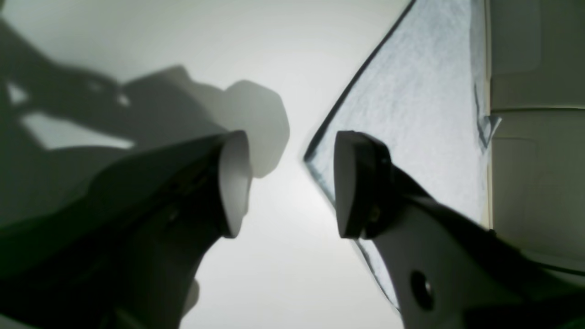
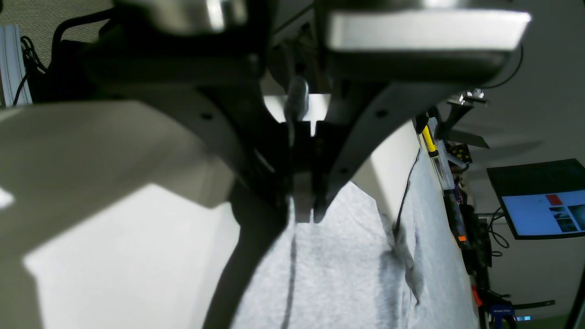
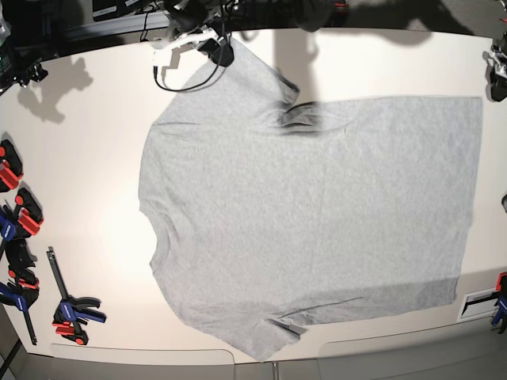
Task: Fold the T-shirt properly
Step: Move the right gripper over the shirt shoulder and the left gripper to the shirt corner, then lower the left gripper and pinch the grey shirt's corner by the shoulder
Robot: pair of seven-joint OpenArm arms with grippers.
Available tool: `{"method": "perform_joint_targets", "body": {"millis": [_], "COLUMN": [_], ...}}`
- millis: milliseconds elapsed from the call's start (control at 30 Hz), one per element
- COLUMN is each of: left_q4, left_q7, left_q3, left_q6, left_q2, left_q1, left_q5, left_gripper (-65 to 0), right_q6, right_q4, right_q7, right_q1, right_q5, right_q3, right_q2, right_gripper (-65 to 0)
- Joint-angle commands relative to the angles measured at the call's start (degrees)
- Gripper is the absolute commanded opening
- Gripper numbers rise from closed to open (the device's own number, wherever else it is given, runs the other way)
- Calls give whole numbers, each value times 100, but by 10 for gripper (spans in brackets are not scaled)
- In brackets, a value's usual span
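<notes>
The grey T-shirt (image 3: 317, 214) lies flat; the right gripper (image 2: 305, 201) pinches its eleven-o'clock sleeve, while the left gripper (image 1: 292, 183) gapes empty.

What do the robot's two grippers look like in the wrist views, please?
The left gripper has black curved fingers with dark grey rounded pads and a black part with a round hole. The right gripper has dark curved fingers with small holes.

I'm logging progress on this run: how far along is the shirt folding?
Barely begun. Done: the T-shirt lies spread flat on the table, plain side up, no fold made. In hand: the right claw is shut on a sleeve edge; the left claw is open beside the hem corner. Left: every fold.
</notes>
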Motion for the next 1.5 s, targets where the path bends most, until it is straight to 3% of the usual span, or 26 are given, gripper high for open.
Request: {"method": "perform_joint_targets", "body": {"millis": [0, 867, 1167, 1467], "left_q4": [59, 63, 66, 92], "left_q7": [-11, -136, -199, 321], "left_q3": [-26, -4, 841, 848], "left_q6": [-66, -63, -66, -68], "left_q2": [-168, -15, 11, -37], "left_q1": [-17, -369, -533, -522], "left_q5": [-77, -77, -77, 70], "left_gripper": [-373, -373, -373, -375], "right_q6": [46, 162, 160, 160], "right_q4": [79, 79, 79, 79], "right_q7": [4, -125, -129, -146], "right_q1": [-66, -66, -66, -66], "right_q5": [-2, -131, -131, -133], "right_q3": [-7, -17, -15, -17], "right_q2": [-31, -109, -109, -109], "right_gripper": [-650, -650, -650, -650]}}
